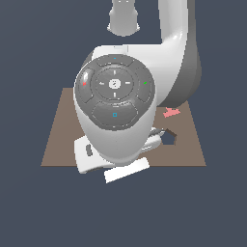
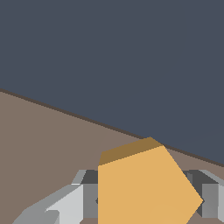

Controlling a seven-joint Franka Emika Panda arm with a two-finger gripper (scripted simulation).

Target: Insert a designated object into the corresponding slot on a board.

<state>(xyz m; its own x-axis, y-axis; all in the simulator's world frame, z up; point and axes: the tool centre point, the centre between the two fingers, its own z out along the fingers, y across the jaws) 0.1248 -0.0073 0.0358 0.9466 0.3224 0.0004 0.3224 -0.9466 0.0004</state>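
Orange pentagon block [image 2: 144,188] between pincer [image 2: 146,199] fingers [image 2: 65,203].

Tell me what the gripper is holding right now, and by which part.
The gripper holds the orange pentagon block, a finger on each of two opposite side edges, its flat face toward the wrist camera. Actual contact is hidden behind the block, so the hold is likely, not certain.

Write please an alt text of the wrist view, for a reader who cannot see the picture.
An orange-yellow pentagon block fills the lower part of the picture, sitting between the two grey fingers of the gripper. Behind it lies the flat brown board, whose edge runs slanting across the frame, with plain dark blue-grey background beyond.
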